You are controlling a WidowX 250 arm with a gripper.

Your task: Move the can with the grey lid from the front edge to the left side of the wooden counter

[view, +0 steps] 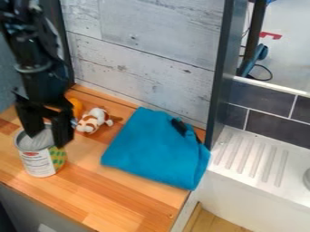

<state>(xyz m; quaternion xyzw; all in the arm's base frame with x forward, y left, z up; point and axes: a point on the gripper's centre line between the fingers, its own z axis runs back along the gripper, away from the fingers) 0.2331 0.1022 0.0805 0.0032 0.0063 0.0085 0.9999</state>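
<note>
Saw the gripper (47, 136) hanging from the black arm (37, 59) over the left part of the wooden counter (124, 197), right at the top of the can (37, 158). Found it open, with fingers spread well apart and pointing down, one towards the left of the can's rim and the other in front of the rim's right side (could not tell about any touch there). Saw the can upright on the counter, near the front edge and towards the left end, with a grey metal top, a white label and a green and yellow patch. Noted a white and brown plush toy (89, 121) behind it to the right, nearer the far edge, and an orange thing (76, 107) just beside the toy, partly hidden by the gripper. Found a blue cloth (151, 152) lying flat with a few folds by the counter's right edge, reaching close to the far edge, with a black piece (179, 127) on its upper part. Noted a plank wall (142, 59) behind, a dark post (219, 68) at the right far corner, and beyond the right edge a white sink (242, 195) with a ridged drainboard (254, 156), below dark tiles (269, 122).
</note>
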